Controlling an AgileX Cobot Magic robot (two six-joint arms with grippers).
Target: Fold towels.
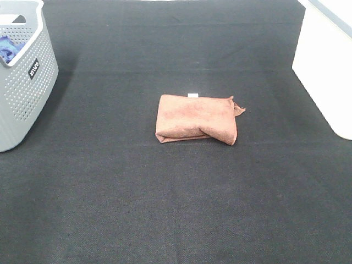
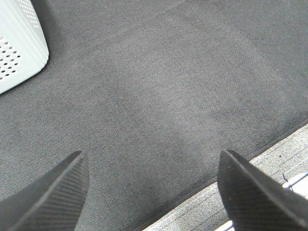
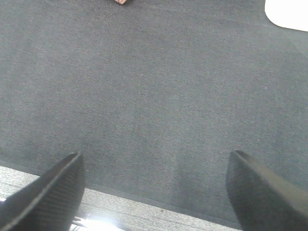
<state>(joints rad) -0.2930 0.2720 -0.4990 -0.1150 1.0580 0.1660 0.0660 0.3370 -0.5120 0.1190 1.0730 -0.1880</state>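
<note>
The reddish-brown towel lies folded into a thick rectangle in the middle of the black mat, a small white tag at its far edge and a loose corner sticking out at its right. A sliver of it shows in the right wrist view. Neither arm shows in the exterior high view. My left gripper is open and empty over bare mat near the mat's edge. My right gripper is open and empty over bare mat near the mat's edge, well away from the towel.
A grey perforated basket stands at the far left with a blue cloth inside; its corner shows in the left wrist view. A white box stands at the far right, also in the right wrist view.
</note>
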